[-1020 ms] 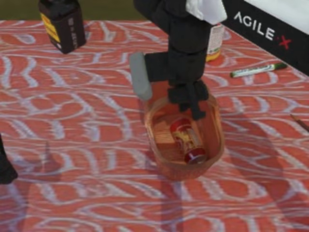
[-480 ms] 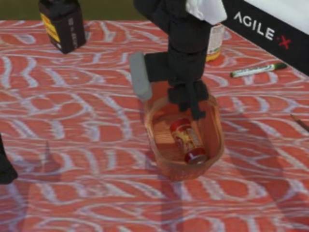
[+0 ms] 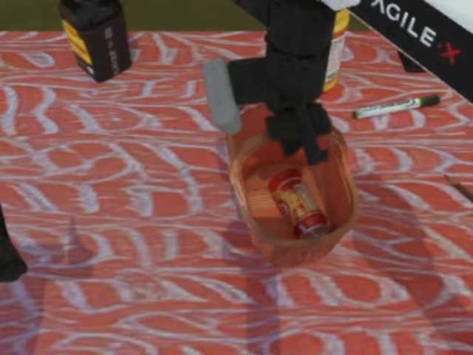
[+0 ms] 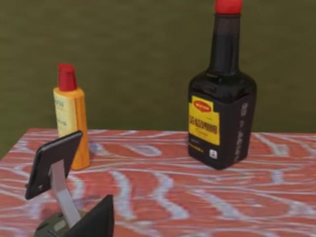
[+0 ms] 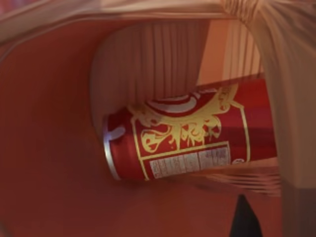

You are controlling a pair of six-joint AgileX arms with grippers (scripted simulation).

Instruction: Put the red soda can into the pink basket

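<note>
Lying on its side, the red soda can [image 3: 298,211] rests on the floor of the pink basket [image 3: 342,222], its silver top toward the far end and its gold logo facing up. It touches nothing but the basket's woven bottom, which suggests it was dropped rather than stood upright. The basket sits right of the tabletop's [image 3: 111,222] centre.

The right claw [image 3: 303,144] hangs over the basket's far rim, just above the can and clear of it; it holds the rim. Whether its fingers are spread or together cannot be told from above, since the black arm hides them. The right wrist view looks straight down into the basket, filled by the can's label and the curved wicker wall, with only a dark fingertip [image 5: 245,217] showing at the edge.

The left arm [image 3: 9,255] is parked at the tabletop's left edge; its claw's opening cannot be judged.

Judging by how things lie, the can is delivered, and what remains is for the right arm to let go of the basket's rim and lift away.
</note>
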